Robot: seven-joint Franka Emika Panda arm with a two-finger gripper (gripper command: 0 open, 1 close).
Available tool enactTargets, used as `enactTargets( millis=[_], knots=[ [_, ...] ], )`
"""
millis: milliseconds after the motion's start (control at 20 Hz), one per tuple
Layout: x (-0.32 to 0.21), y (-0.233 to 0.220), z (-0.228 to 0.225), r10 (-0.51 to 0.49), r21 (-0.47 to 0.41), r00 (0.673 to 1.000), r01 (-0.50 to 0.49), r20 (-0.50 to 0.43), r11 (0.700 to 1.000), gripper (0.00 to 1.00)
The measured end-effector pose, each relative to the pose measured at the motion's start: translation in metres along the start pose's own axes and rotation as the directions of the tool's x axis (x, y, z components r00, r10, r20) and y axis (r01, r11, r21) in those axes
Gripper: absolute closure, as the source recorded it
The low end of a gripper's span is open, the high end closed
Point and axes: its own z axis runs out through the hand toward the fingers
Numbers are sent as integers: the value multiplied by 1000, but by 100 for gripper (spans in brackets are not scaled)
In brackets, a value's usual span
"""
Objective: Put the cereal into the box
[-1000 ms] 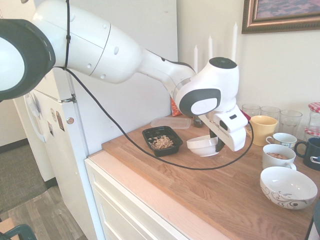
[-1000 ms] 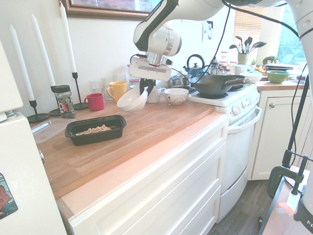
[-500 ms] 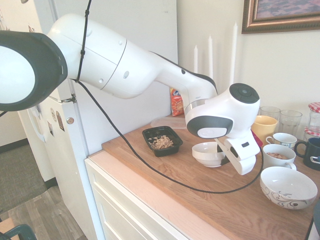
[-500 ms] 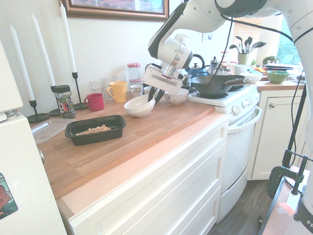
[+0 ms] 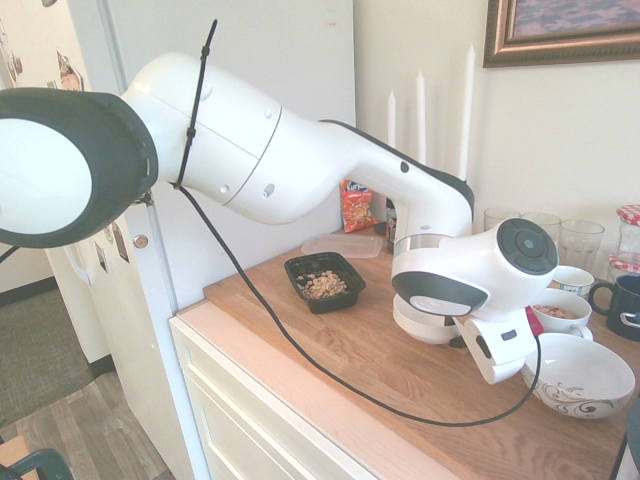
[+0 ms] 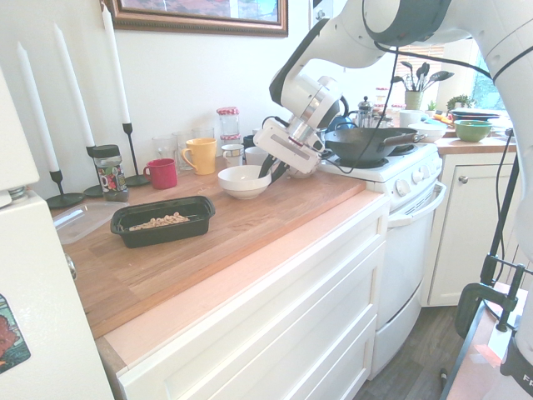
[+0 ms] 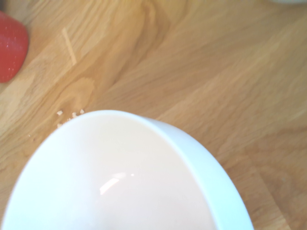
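Claw (image 6: pixel 272 169) angled down — clamped on wht bowl (image 6: pixel 243 180) rim

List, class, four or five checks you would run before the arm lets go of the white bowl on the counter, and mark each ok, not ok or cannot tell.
1. Cereal is in the black box: ok.
2. White bowl is empty: ok, the wrist view shows a bare inside.
3. Bowl sits flat on the wooden counter: cannot tell, its base is hidden or too close to judge.
4. Pincer is shut on the bowl's rim: ok.
5. Bowl stands apart from the red mug and yellow mug: ok.
6. No spill: not ok, a few crumbs lie on the counter beside the bowl.
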Motion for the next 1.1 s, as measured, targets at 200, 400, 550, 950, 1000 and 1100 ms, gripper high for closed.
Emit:
enactTargets(
  millis=[200, 400, 550, 950, 1000, 1100],
  knots=[
    [1, 1, 1, 9, 9, 1000, -9, 5, 1000, 0],
    [2, 2, 3, 10, 5, 1000, -10, 5, 1000, 0],
    [3, -1, 1, 1, 4, 1000, -1, -2, 1000, 0],
    [-39, -53, -18, -252, -246, 949, 203, -190, 948, 0],
    [-50, -62, -22, -281, -266, 936, 221, -211, 938, 0],
    [-68, -77, -33, -328, -315, 911, 244, -251, 917, 0]
  ],
)
